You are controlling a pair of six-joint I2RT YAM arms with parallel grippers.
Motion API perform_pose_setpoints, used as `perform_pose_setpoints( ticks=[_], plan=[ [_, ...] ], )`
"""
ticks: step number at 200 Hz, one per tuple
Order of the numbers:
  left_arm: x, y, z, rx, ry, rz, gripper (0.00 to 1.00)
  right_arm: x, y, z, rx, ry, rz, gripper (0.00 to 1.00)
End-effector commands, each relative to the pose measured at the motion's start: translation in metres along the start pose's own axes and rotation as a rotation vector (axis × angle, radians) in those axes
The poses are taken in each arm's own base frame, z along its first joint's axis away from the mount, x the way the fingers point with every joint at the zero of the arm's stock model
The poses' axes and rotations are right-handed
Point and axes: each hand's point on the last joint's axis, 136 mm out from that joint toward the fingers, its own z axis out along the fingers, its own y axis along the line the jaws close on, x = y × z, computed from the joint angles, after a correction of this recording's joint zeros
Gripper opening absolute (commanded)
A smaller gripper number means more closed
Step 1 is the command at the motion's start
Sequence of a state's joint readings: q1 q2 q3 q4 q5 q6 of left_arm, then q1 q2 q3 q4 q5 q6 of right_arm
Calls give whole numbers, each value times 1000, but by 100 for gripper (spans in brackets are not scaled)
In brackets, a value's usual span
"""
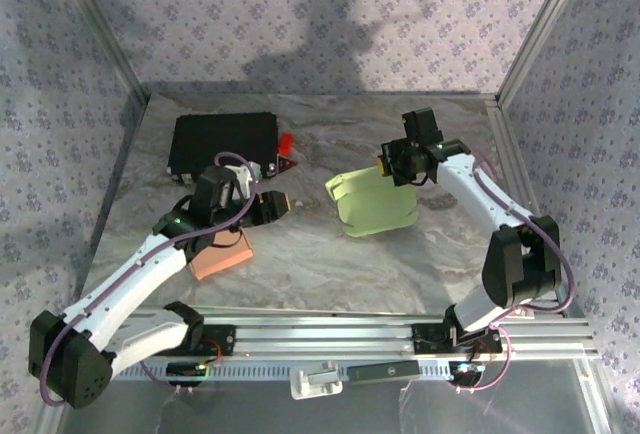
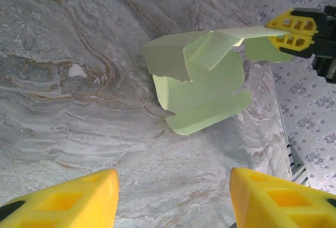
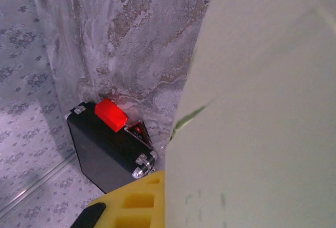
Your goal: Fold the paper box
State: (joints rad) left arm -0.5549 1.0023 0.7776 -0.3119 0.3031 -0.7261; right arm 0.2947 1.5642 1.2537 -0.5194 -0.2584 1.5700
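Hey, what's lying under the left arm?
A salmon-coloured block lies on the table. The left arm covers its far side, so that part cannot be seen.

Left fingers [image 2: 63, 196] spread wide; right fingers [image 2: 294, 26] pinched together.

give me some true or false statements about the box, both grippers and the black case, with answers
1. The right gripper pinches a flap of the green paper box. True.
2. The left gripper is clamped on the box. False: it is open, holds nothing and is apart from the box.
3. In the top view the black case lies left of the box. True.
4. The box is fully closed up. False: its flaps stick out.
5. The red block sits on the box. False: it is at the case's edge.
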Motion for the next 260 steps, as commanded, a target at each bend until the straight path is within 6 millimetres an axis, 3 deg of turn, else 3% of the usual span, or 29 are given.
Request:
perform_pose_setpoints(
  ticks=[1, 18, 25, 49, 68, 78, 97, 128, 189, 208, 231, 245, 260],
  plan=[
    [-8, -9, -4, 33, -17, 12, 58, 9, 3, 6, -28, 54, -36, 0],
    [-17, -21, 5, 74, -16, -2, 58, 13, -2, 6, -32, 55, -39, 0],
    [-21, -27, 9, 90, -10, -12, 58, 13, -18, 11, 1, 56, -29, 0],
    [-32, -55, 29, 130, 6, -26, 57, 12, -27, 9, 2, 45, -25, 0],
    [-25, -89, 48, 138, 50, 81, 56, 12, -30, 10, 3, 50, -17, 0],
    [-20, -94, 59, 77, 79, 164, 55, 10, -31, 11, 2, 55, -13, 0],
    [-14, -81, 73, -92, 116, 354, 53, 9, -29, 9, 0, 68, -10, 0],
    [-3, -64, 89, -223, 138, 660, 55, 8, -27, 2, 28, 86, -18, 0],
    [0, -49, 118, -345, 165, 880, 53, 14, -24, -2, 31, 113, -11, 0],
    [-1, -45, 126, -373, 176, 888, 45, 15, -24, -3, 35, 117, -12, 0],
    [3, -43, 135, -372, 198, 888, 26, 15, -26, -3, 37, 120, -7, 0],
    [4, -41, 137, -370, 196, 881, 23, 15, -26, -3, 36, 123, -8, 0],
    [6, -41, 138, -362, 195, 874, 12, 16, -26, -3, 35, 126, -11, 0]
  ],
)
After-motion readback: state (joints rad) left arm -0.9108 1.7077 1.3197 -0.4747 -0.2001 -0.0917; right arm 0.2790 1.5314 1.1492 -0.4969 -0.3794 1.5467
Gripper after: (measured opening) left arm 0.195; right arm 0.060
